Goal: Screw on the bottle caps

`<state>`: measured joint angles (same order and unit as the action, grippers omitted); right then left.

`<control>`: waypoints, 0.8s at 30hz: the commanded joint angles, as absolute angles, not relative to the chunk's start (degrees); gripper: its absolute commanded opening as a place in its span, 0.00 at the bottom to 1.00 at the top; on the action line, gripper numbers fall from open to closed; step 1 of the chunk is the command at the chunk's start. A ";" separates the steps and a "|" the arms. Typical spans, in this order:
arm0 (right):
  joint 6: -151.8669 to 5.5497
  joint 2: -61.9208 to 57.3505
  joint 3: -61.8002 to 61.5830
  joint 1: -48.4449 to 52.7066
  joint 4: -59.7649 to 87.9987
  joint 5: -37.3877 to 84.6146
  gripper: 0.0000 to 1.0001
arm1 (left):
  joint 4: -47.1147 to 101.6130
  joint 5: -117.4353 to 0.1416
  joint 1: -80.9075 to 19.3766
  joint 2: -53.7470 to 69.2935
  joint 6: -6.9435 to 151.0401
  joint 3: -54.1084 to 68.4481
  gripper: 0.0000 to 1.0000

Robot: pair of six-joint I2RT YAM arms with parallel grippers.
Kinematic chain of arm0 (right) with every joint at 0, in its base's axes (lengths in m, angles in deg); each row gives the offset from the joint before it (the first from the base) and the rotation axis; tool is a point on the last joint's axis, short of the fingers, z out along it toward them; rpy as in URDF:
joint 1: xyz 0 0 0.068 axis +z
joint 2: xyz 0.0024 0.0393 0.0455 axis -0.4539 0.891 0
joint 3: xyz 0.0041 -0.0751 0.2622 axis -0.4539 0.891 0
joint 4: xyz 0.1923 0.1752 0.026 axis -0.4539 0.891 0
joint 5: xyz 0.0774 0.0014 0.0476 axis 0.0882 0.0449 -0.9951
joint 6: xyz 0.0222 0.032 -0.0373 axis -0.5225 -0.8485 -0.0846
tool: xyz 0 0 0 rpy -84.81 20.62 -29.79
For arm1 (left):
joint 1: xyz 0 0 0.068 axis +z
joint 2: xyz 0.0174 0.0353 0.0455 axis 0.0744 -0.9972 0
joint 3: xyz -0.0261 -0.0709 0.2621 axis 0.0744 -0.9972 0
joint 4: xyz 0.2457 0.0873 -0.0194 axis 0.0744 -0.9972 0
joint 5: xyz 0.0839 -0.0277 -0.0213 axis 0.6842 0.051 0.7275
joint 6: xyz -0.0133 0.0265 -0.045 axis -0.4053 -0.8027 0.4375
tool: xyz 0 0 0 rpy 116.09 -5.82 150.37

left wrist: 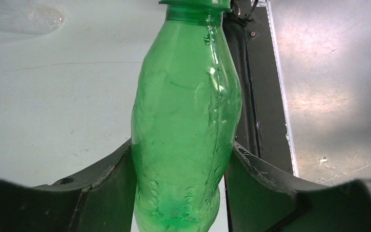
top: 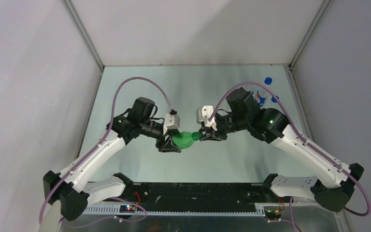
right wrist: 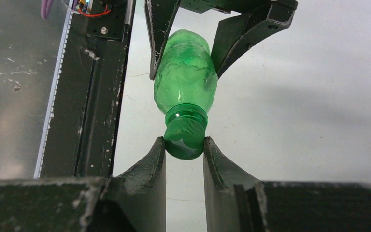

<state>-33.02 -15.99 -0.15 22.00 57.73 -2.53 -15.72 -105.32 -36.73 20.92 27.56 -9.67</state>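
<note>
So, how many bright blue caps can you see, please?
2: one blue cap near the far right corner, another just nearer, beside the right arm; more may be hidden.

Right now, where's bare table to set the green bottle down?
Bare table: far centre, between the back wall and the held green bottle; also the near strip between that bottle and the black base rail. Crowded: the far-right corner, with blue caps and a labelled bottle; and mid-table, where left gripper holds the bottle and right gripper its cap.
</note>
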 commanded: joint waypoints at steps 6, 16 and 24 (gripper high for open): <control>-30.40 -14.79 -0.41 21.33 58.85 -7.20 0.00 | -13.02 -112.97 -37.13 21.58 26.82 -4.75 0.00; -25.97 -13.06 -0.41 23.18 62.42 -5.37 0.00 | -14.63 -118.23 -37.21 19.23 24.76 -2.42 0.00; -25.46 -11.99 -0.41 22.98 62.37 -5.30 0.00 | -9.54 -120.51 -37.22 19.43 27.90 -4.07 0.00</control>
<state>-26.53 -14.86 -0.61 22.02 61.25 -5.74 -21.25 -108.01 -36.69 17.97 26.47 -6.98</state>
